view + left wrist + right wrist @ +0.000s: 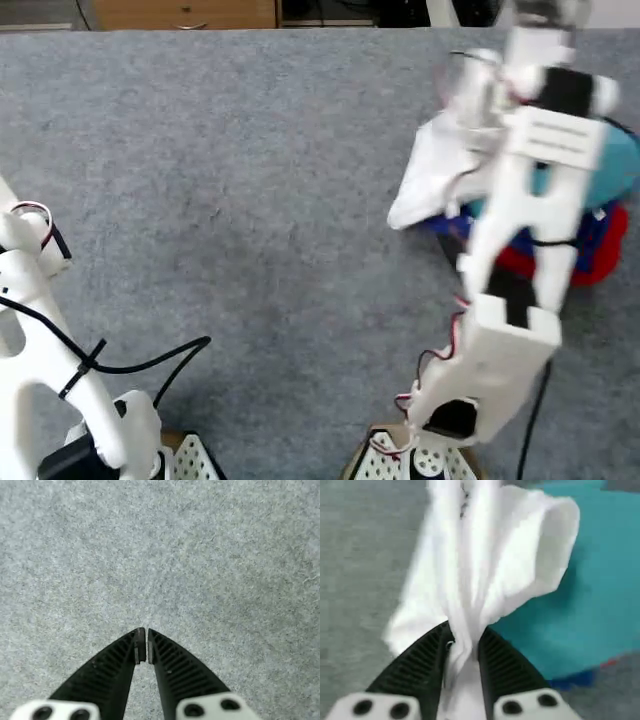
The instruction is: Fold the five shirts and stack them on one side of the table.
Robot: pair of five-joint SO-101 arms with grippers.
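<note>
A white shirt (pixel 437 170) hangs bunched at the right side of the table, its lower edge resting on the grey cloth. My right gripper (pixel 464 641) is shut on a gathered fold of this white shirt (pixel 490 570), lifted over a pile of other shirts. The pile shows a teal shirt (pixel 612 170), a blue shirt (pixel 598 232) and a red shirt (pixel 590 262); the teal shirt (pixel 600 580) lies right under the white one. My left gripper (pixel 142 645) hovers shut over bare grey cloth at the table's left, holding nothing.
A grey felt cover (pixel 220 180) spans the table. The left arm (pixel 40 330) stands at the near left with a black cable (pixel 150 362) trailing from it. A wooden cabinet (pixel 180 12) lies beyond the far edge.
</note>
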